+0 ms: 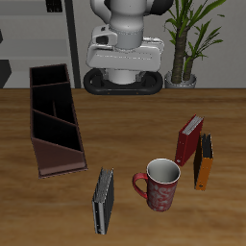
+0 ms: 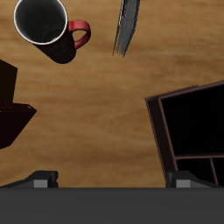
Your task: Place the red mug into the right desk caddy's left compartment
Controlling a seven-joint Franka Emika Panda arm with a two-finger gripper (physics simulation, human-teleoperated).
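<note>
The red mug (image 1: 161, 184) stands upright near the table's front edge, handle toward the dark book; the wrist view looks down into its pale inside (image 2: 44, 19). The right desk caddy (image 1: 55, 120) is a long maroon-brown open box with partitions, lying well apart from the mug. One end of it (image 2: 157, 131), with dark compartments, shows in the wrist view. My gripper (image 2: 112, 180) hangs high above the table between mug and caddy. It is open, its two fingertips (image 2: 39, 179) far apart with nothing between them.
A dark book (image 1: 103, 200) stands on edge beside the mug, between it and the caddy. A red upright book (image 1: 189, 139) and an orange book (image 1: 204, 160) stand behind the mug. A potted plant (image 1: 187, 48) is at the back.
</note>
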